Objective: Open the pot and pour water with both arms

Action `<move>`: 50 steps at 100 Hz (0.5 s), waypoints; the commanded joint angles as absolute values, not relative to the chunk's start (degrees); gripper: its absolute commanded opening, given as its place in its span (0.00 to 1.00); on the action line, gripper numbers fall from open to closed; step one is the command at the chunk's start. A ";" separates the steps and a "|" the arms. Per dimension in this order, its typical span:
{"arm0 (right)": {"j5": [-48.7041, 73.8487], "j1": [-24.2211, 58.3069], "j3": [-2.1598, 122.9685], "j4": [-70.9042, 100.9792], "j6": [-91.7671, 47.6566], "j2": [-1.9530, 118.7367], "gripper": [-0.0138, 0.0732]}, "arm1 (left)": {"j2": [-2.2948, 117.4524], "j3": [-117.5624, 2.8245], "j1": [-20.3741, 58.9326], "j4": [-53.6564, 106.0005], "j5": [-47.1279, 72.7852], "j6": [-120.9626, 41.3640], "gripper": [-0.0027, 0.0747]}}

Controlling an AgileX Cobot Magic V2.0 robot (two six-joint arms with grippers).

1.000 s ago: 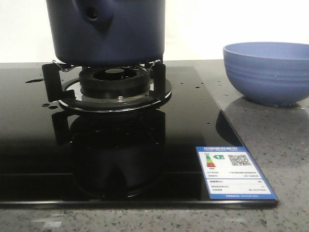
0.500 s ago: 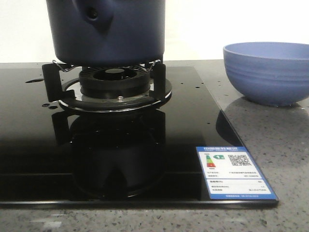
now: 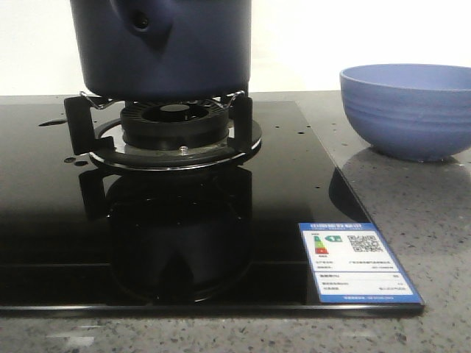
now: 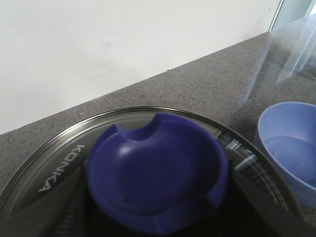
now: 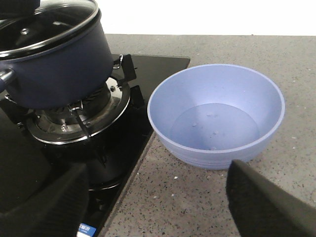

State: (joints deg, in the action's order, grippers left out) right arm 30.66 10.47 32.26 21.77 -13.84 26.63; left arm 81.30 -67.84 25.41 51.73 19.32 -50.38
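While the pot sits lidded on the burner of the black stove, a bowl stands beside it on the table. The right tool hangs released near the bowl; the left tool's fingers flank the lid's knob; whether clenched, I cannot tell.

Bright even light; cooktop mirror-glossy; left wrist foreground possibly defocused

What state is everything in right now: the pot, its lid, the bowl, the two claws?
pot: on the burner stand, lid on
glass lid: closed over the pot
lid knob: not gripped
light-blue bowl: upright on the counter, beside the stove
right claw: open, holding nothing
left claw: fingers on either side of the lid knob
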 commanded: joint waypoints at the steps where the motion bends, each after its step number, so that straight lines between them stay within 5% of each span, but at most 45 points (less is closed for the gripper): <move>1: 27.80 10.44 34.37 22.42 -14.34 27.21 0.76 | 79.50 -71.43 25.41 53.71 18.73 -49.56 0.49; 50: 34.86 10.22 40.15 17.16 -13.22 34.67 0.76 | 73.70 -76.99 20.21 50.96 22.70 -49.56 0.49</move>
State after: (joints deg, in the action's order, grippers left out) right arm 36.50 10.47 35.78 19.04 -13.69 31.50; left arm 78.18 -74.32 22.07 49.98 25.54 -50.14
